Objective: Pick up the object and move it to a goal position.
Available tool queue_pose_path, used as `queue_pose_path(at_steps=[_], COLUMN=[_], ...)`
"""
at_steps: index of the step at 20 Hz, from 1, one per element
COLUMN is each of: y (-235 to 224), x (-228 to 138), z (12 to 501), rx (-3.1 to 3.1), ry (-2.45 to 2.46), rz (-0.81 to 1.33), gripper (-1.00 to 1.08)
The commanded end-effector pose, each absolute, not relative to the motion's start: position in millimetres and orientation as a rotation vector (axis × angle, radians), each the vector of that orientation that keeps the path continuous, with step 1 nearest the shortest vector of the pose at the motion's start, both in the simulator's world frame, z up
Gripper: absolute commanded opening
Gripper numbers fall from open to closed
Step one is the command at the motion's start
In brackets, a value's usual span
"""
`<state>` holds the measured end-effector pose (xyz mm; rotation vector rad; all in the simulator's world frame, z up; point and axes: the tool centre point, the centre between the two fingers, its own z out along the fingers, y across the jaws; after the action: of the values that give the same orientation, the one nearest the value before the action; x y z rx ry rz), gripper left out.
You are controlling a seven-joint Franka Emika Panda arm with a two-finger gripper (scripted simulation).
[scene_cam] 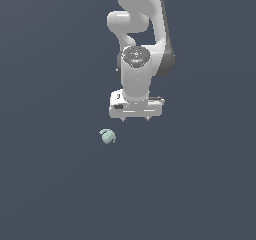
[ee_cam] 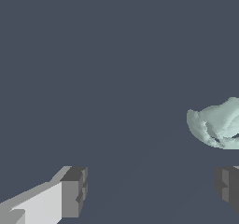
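We note the gripper (scene_cam: 135, 119) spread wide and empty, apart from the object (scene_cam: 107, 136) toward the exterior view's left; likely positioning for approach.

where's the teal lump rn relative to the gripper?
In the exterior view the pale teal lump lies on the dark floor below the open gripper and toward the exterior view's left, not between its fingers; the wrist view shows it cut by the frame edge.
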<state>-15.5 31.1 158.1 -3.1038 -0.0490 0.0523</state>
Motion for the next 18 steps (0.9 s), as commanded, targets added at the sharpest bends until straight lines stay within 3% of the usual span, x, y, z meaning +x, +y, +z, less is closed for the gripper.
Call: queue_pose_path(at_steps=[1, 18], y=[31.1, 35.2], x=[-15.5, -9.3], z=[158.1, 177.5], rx=[-3.104, -3.093], ry=[-0.049, -0.106], rz=[0.052, 0.014], gripper=[1.0, 1.0])
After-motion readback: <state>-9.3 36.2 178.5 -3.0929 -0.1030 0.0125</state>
